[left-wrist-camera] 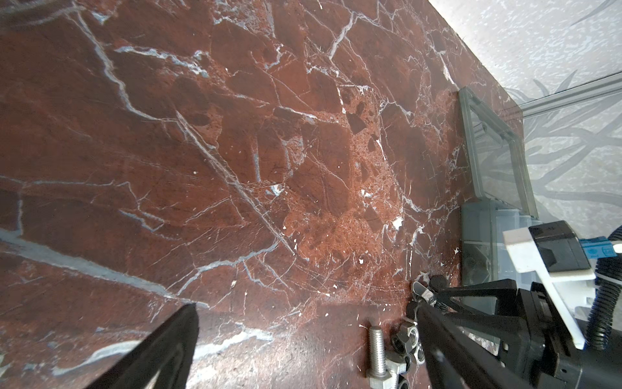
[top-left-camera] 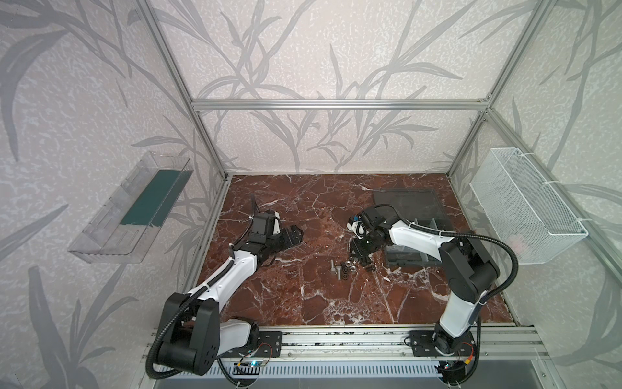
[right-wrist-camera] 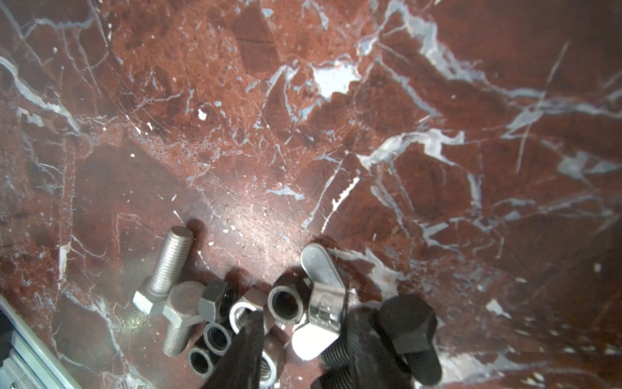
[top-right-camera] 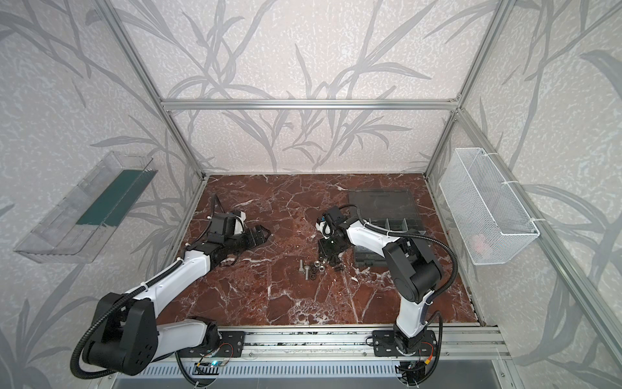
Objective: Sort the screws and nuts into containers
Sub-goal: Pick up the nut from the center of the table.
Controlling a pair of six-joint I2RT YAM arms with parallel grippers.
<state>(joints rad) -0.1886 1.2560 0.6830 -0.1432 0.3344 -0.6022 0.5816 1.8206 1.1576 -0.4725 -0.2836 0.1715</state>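
Screws (right-wrist-camera: 170,266) and nuts (right-wrist-camera: 289,289) lie heaped, unsorted, at 8 o'clock from organiser compartments (top-left-camera: 427,224); most sorting seemingly remains. Right gripper (right-wrist-camera: 303,318) straddles a wing nut (right-wrist-camera: 323,303), jaws parted; left gripper (top-left-camera: 298,235) gapes, empty.

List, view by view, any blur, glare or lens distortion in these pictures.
Both top views: the wide lens splays the frame posts, light is even, the screws look tiny. Left wrist view: the table is sharp, the box lid carries reflections. Right wrist view: the right gripper is a dark close-up blur, the wing nut glints.
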